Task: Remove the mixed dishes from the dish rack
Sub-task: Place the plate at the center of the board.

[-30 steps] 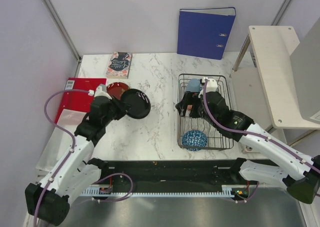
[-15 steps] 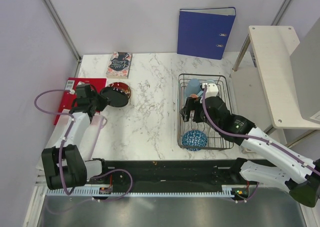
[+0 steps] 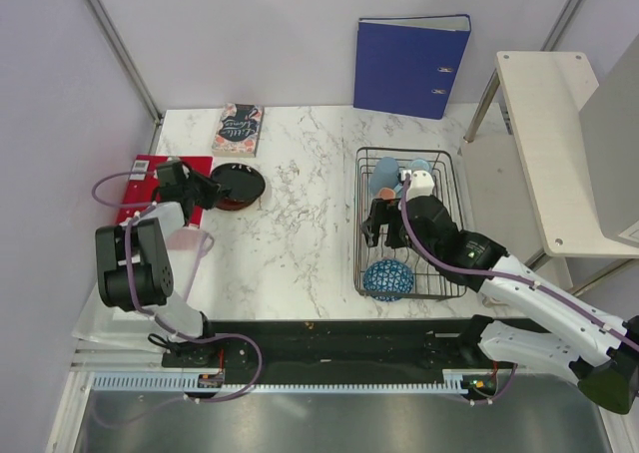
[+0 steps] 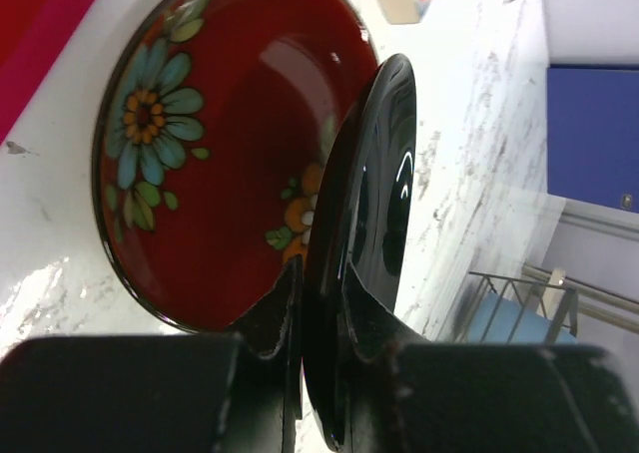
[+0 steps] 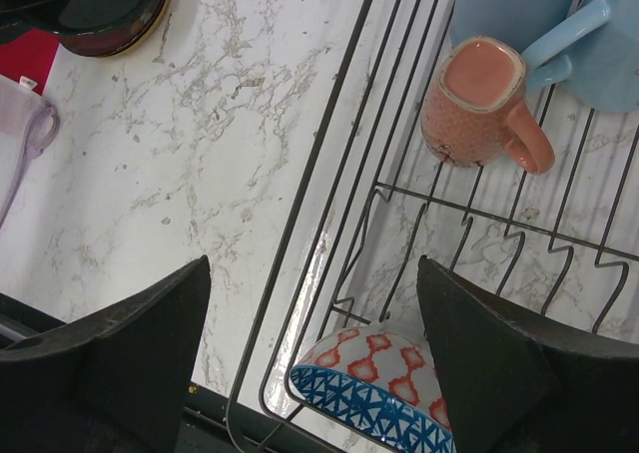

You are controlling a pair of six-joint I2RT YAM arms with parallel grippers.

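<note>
**Two pieces out of the rack, the rest waiting**

The black dish (image 4: 374, 224) is tilted nearly flat, its rim pinched between the narrowly closed fingers of the left gripper (image 4: 321, 308). The red flowered plate (image 4: 200, 154) lies flat on the table (image 4: 40, 283) just beyond those fingers, and the dish leans over it. I cannot tell whether the two touch. By my reading, the dish is being stacked on the plate, so both are out of the rack (image 5: 329, 174), though the dish is not yet let go.

The right gripper (image 5: 312, 273) hangs with fingers spread wide and holds nothing. The rack's side wire runs between its fingers. The orange cup (image 5: 474, 104) lies ahead of the right finger, the blue mugs (image 5: 519, 4) just past it. The patterned bowl (image 5: 379, 388) sits close under the fingers. These are left to unload; the cup looks the likely next pick
</note>
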